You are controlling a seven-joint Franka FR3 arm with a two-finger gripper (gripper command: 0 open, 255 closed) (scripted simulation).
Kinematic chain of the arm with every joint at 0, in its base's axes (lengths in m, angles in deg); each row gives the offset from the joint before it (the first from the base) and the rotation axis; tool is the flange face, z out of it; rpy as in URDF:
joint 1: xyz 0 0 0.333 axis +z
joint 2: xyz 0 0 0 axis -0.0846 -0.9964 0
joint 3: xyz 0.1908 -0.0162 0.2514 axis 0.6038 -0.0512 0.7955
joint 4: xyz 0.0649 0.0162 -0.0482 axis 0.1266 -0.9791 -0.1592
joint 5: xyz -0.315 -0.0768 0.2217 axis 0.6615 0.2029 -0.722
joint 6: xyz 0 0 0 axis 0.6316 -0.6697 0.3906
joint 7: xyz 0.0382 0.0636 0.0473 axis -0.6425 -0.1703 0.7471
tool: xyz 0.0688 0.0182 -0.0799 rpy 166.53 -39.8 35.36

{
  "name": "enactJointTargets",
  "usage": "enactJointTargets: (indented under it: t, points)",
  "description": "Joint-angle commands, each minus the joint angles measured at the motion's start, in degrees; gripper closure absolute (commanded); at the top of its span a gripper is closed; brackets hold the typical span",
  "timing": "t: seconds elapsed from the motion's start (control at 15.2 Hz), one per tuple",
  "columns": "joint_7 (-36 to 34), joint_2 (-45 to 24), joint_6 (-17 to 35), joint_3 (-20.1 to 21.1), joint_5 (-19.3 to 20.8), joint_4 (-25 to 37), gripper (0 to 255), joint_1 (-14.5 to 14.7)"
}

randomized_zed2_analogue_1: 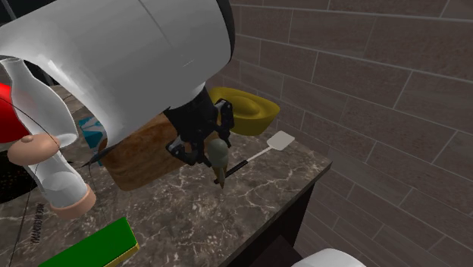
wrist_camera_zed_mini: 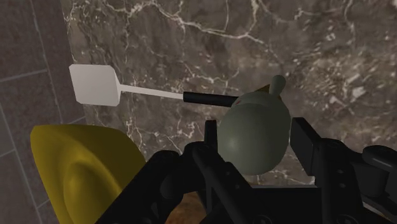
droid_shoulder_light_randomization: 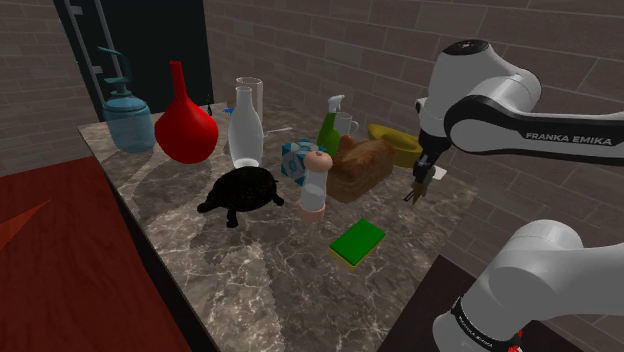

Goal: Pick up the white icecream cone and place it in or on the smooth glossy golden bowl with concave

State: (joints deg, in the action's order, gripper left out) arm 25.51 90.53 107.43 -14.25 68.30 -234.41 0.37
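Note:
My gripper (wrist_camera_zed_mini: pixel 257 144) is shut on the icecream cone (wrist_camera_zed_mini: pixel 253 135), a grey-green scoop with its tip pointing down at the marble counter (wrist_camera_zed_mini: pixel 210 44). In the second exterior view the cone (randomized_zed2_analogue_1: pixel 218 161) hangs from the gripper (randomized_zed2_analogue_1: pixel 206 149) above the counter, a short way in front of the golden bowl (randomized_zed2_analogue_1: pixel 247 111). The glossy yellow bowl (wrist_camera_zed_mini: pixel 75 173) lies beside the gripper, near the brick wall. From the shoulder view the gripper (droid_shoulder_light_randomization: pixel 421 184) hovers just to the right of the bowl (droid_shoulder_light_randomization: pixel 396 142).
A white spatula (wrist_camera_zed_mini: pixel 95 84) with a black handle lies on the counter below the cone. A brown loaf (droid_shoulder_light_randomization: pixel 360 165), a green sponge (droid_shoulder_light_randomization: pixel 357 243), a black turtle (droid_shoulder_light_randomization: pixel 240 190), a red vase (droid_shoulder_light_randomization: pixel 185 128) and several bottles crowd the counter's middle and left.

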Motion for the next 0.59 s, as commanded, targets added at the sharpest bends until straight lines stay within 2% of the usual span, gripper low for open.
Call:
enactJointTargets:
  t: [0.0, 0.53]
  points:
    - [0.0, 0.1, -0.1, 0.0, 0.0, -0.3, 255, 0.0]
    - [1.9, -0.4, -5.6, 0.3, -0.7, 6.0, 255, 0.0]
